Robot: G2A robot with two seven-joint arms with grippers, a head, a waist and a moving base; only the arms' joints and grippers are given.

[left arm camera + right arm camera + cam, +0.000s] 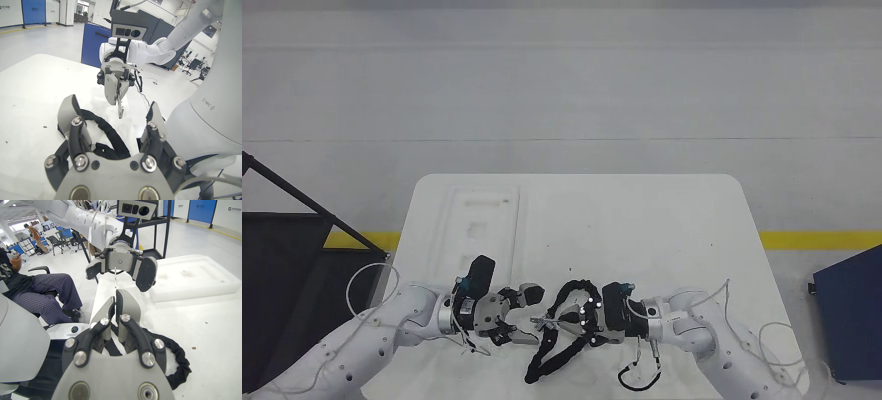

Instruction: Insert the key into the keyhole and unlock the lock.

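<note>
Obs: key (pixel 120 110) head buried between my right fingers (pixel 110 89); black lock cable (pixel 105 128) ends covered by my left gripper (pixel 117 279).

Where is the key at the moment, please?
In the left wrist view, the key sticks out of the shut right gripper, above the table, facing the open left gripper, near the black cable lock.

A white foam tray (pixel 482 222) with shallow recesses lies on the white surface (pixel 662 230) toward 10 o'clock. On the floor, a yellow line (pixel 822 240) runs out at 3 o'clock, and a blue cabinet (pixel 852 305) stands at 4 o'clock.
</note>
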